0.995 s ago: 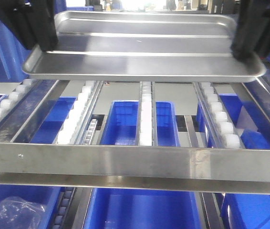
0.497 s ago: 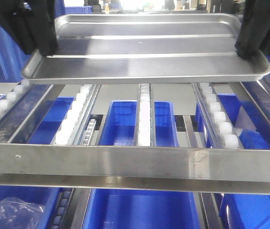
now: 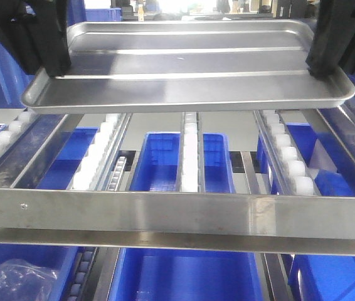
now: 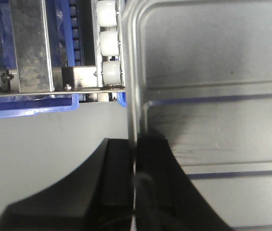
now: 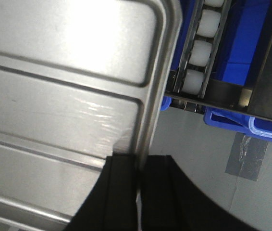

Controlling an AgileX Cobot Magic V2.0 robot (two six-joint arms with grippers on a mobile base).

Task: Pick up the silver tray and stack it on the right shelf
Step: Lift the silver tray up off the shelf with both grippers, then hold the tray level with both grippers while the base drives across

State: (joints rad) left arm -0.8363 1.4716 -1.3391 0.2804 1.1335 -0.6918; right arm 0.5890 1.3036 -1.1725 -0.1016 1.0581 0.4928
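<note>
The silver tray [image 3: 184,66] is shiny, with two long ridges across its bottom, and hangs level in the air in front of the shelf [image 3: 177,213]. My left gripper [image 3: 55,63] is shut on the tray's left rim. In the left wrist view [image 4: 135,159] its black jaws pinch the rim of the tray [image 4: 213,120]. My right gripper [image 3: 320,66] is shut on the tray's right rim. In the right wrist view [image 5: 140,166] the jaws clamp the rim of the tray [image 5: 64,96].
The shelf has sloping rails of white rollers [image 3: 190,157] and a wide steel front crossbar. Blue bins [image 3: 184,160] sit below the rails. A clear plastic bag [image 3: 14,279] lies in a lower left bin. Grey floor shows in the right wrist view [image 5: 198,159].
The tray has shifted slightly left and tilted, its left front corner now lower and nearer; both grippers still hold its rims.
</note>
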